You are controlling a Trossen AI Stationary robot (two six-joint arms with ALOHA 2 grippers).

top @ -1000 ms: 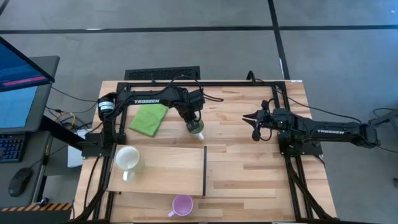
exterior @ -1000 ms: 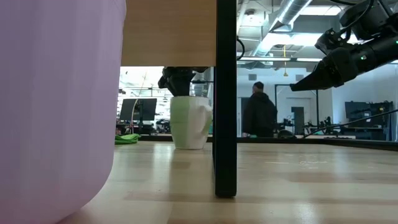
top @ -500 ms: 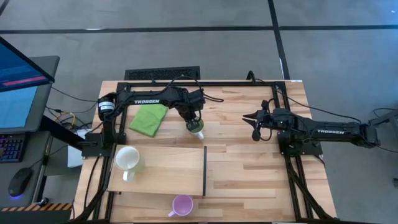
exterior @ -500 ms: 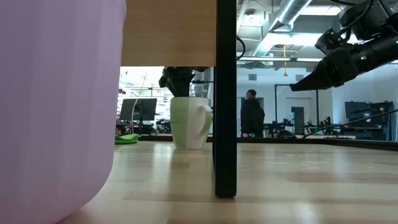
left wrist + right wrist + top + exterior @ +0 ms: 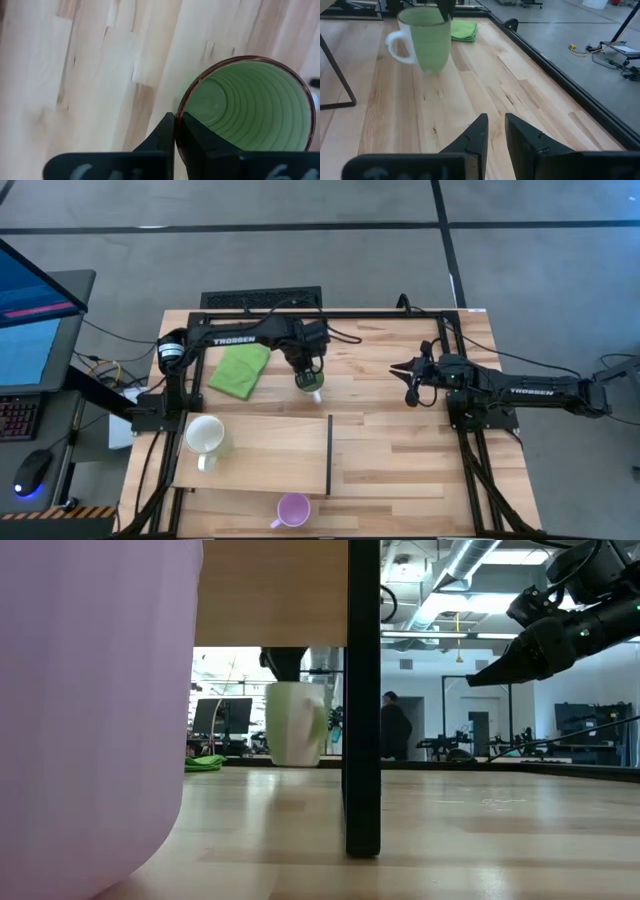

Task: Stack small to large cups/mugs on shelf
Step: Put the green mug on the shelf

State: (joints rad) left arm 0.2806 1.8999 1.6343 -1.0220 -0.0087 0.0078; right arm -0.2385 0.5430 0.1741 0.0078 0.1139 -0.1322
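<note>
A butcher-block tabletop [image 5: 400,450] framed by black rails sits on a grey floor, with a monitor and keyboard off its left side. Nearest that side, the white mug [image 5: 205,436] stands on the left end of the pale plywood shelf [image 5: 265,455], well apart from both grippers. A folded green cloth [image 5: 240,370] lies just beside the left arm. The left gripper [image 5: 307,367] hangs over the far middle of the table, jaws pinched narrow on the rim of the green mug [image 5: 309,380], one finger inside the cup and one outside as the left wrist view shows; in the low view the mug [image 5: 292,724] hangs clear of the wood, its base above the surface. The shelf's dark strip [image 5: 330,454] lies nearer the camera than those jaws, and the purple mug [image 5: 293,509] stands at the near table edge, beyond the shelf. A person [image 5: 394,727] stands in the room behind. The right gripper [image 5: 401,368] waits over the right half, jaws held nearly together with only a thin gap and nothing between them, the green mug [image 5: 425,37] straight ahead of its tips and well apart
</note>
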